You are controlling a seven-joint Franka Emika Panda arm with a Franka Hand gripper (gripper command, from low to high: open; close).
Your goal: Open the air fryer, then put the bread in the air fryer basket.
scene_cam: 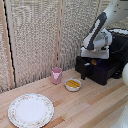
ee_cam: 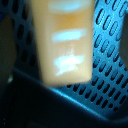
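Golden-brown bread [ee_cam: 62, 40] is being let go by the gripper [scene_cam: 94, 61], right over the perforated floor of the basket [ee_cam: 102, 55], which is standing pulled out from the fryer [scene_cam: 120, 47]. Opening and carrying are looking done to me, leaving only the drop and the retreat. Only the wrist view is showing that floor; only the exterior is showing cup [scene_cam: 56, 75], bowl [scene_cam: 73, 84] and plate [scene_cam: 31, 110].

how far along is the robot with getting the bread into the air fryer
Done: the air fryer basket is pulled open and the bread is picked up. In hand: the claw is letting it go over the basket's perforated floor, seen in the wrist view. Left: finish releasing the bread and retract.
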